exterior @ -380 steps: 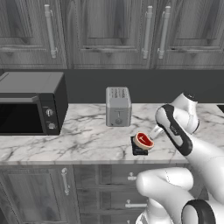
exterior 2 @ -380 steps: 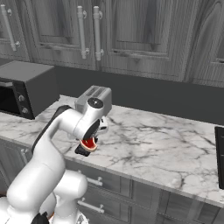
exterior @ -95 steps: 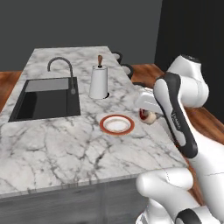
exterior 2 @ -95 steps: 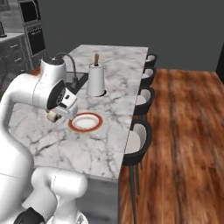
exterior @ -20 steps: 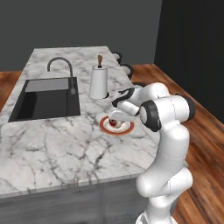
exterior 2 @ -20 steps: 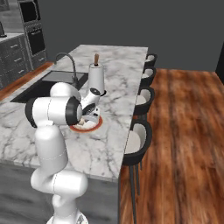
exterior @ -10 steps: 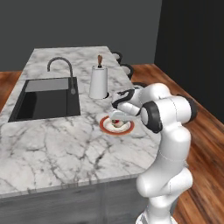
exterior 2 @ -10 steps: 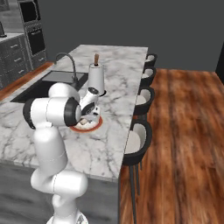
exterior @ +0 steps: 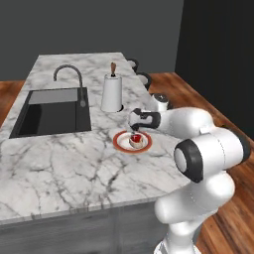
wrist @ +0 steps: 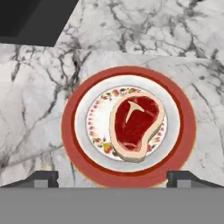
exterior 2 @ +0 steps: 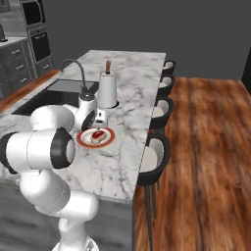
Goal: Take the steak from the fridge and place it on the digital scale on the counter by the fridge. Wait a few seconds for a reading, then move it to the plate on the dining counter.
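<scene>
The steak (wrist: 136,124), red with a pale fat rim, lies flat on the white centre of the orange-rimmed plate (wrist: 70,127) on the dining counter (exterior: 59,168). My gripper (wrist: 113,177) hovers just above it, open, its fingertips (wrist: 43,177) wide apart and holding nothing. From the base views the hand hangs over the steak (exterior: 135,139) on the plate (exterior: 119,144), with the gripper (exterior: 135,130) pointing down; the same steak (exterior 2: 99,135) and gripper (exterior 2: 99,121) show from the right. The fridge and the digital scale are out of view.
A black inset sink (exterior: 49,111) with a curved faucet (exterior: 69,74) lies left of the plate. A white paper towel roll (exterior: 111,94) stands just behind it. Dark stools (exterior 2: 154,152) line the counter's right edge over a wooden floor.
My gripper has gone from shut to open, letting the steak go onto the plate, and has risen slightly above it.
</scene>
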